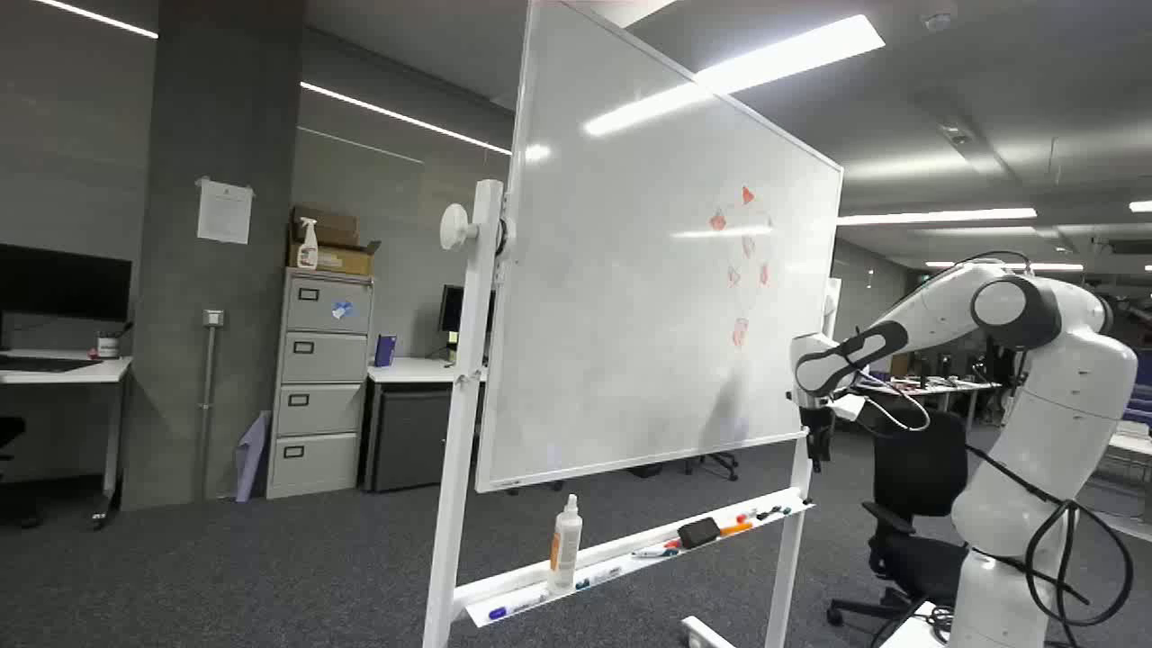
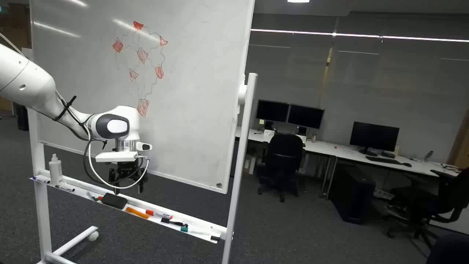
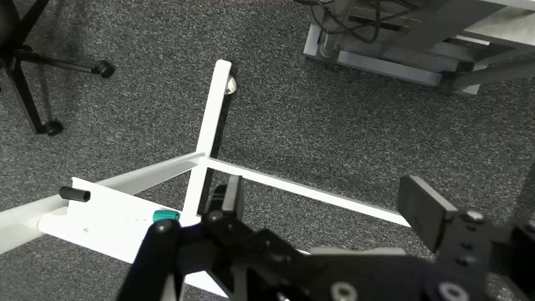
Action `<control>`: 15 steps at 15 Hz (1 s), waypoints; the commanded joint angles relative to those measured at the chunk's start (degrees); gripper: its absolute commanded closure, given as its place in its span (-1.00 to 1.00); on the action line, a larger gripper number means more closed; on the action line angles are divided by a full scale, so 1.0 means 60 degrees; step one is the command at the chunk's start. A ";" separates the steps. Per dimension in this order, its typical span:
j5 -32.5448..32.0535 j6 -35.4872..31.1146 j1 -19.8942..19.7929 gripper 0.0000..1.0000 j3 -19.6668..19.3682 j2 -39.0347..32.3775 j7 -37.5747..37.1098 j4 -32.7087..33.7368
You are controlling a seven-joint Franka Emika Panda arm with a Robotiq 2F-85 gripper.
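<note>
Fingers spread and empty, near the pen tray

My gripper (image 2: 129, 187) points down with its fingers wide apart and nothing between them; in the wrist view I see carpet (image 3: 317, 138) through the gap. The tray (image 3: 108, 198) lies lower, off to one side, partly hidden behind one finger.

In an exterior view the eraser (image 2: 114, 201) appears closest to the fingertips, lying on the tray, though I can't judge the depth between them. I expect it to be light and stiff-backed, perhaps soft underneath; I'd take it across its narrow sides, at mid-length.

Just beside it lies the orange stick (image 2: 137, 213), then a red-capped marker (image 2: 158, 214). Both should be light, hard and slick, apt to roll if nudged; a square pinch at mid-barrel looks surest. Farther along is a teal-capped marker (image 3: 166, 215); I'd keep off its cap, which could pull loose.

Toward the tray's far end stands the bottle (image 1: 565, 544), upright. I can't tell how full it is; its plastic would probably give under a hard squeeze, so I'd hold the body gently.

Above the tray rises the board (image 1: 621, 342), glossy, with a red drawing (image 2: 142, 55) on it. Beyond are a chair (image 2: 285, 150) and desks (image 2: 322, 147).
</note>
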State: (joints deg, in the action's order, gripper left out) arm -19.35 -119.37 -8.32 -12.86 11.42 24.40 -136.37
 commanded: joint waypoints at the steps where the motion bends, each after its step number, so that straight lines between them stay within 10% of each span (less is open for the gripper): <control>1: 0.0021 0.0025 -0.0069 -1.00 0.0073 -0.0005 0.0013 0.0017; 15: 0.0424 -0.1748 0.0588 -1.00 0.1126 0.0275 -0.1984 -0.2100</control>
State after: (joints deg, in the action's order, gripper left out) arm -18.85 -125.78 -5.45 -6.79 11.33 14.99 -144.45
